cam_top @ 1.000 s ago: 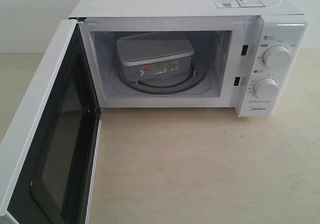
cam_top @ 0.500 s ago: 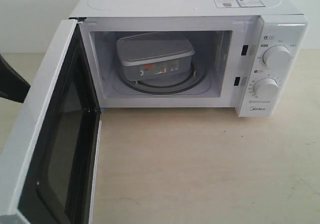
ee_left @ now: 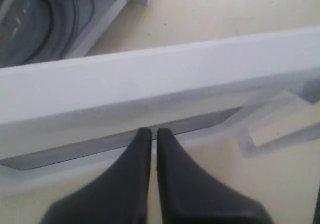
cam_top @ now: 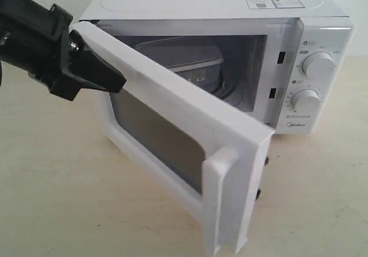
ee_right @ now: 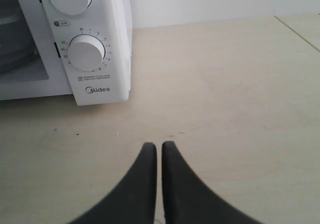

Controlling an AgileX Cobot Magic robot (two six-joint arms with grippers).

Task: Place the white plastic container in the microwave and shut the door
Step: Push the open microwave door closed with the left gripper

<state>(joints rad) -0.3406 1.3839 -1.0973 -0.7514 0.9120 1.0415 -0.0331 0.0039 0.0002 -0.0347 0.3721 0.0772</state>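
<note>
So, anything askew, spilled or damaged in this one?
Nothing stands out. The white plastic container sits lidded inside the microwave; the door is half shut with the left gripper, jaws closed, at its outer face. No spill or damage shows.

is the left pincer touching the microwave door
Touching. In the left wrist view the left pincer, shut, has its tips against the door with no gap showing.

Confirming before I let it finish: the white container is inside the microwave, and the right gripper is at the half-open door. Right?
No: the left gripper is at the door, shown in the exterior view. The right gripper hangs over the table near the dials. The white container is inside the microwave.
</note>
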